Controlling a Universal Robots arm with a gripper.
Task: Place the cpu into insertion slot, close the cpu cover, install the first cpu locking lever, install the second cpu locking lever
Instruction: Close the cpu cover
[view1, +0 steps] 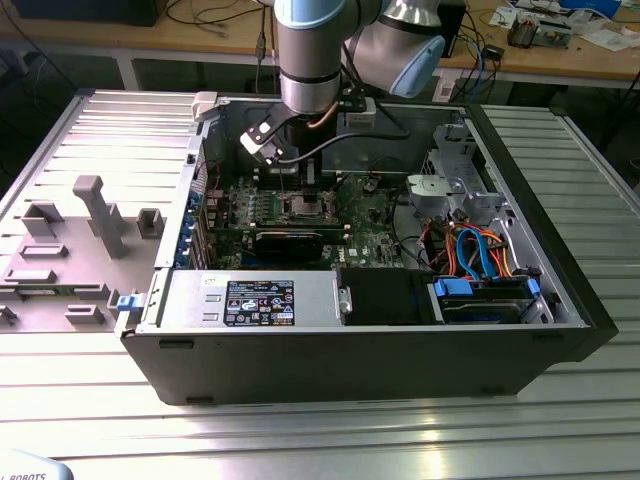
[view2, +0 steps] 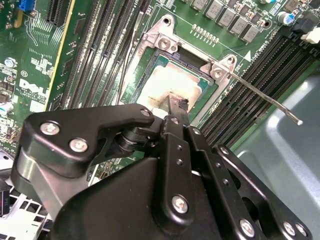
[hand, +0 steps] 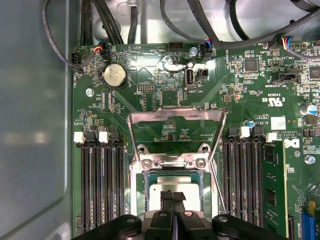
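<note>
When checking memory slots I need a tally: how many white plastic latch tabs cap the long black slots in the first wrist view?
4: two white plastic latch tabs on one side of the square insertion slot, two on the other. More may hide behind the gripper.

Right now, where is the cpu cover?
In the first wrist view the cpu cover stands swung open off the insertion slot, toward the coin battery; the cpu sits in the slot under the hand.

Flat square silver-grey cpu (hand: 172, 186) seated level in pale-rimmed square insertion slot (hand: 136, 195). Thin silvery windowed cpu cover (hand: 175, 116) swung open, clear of chip.
</note>
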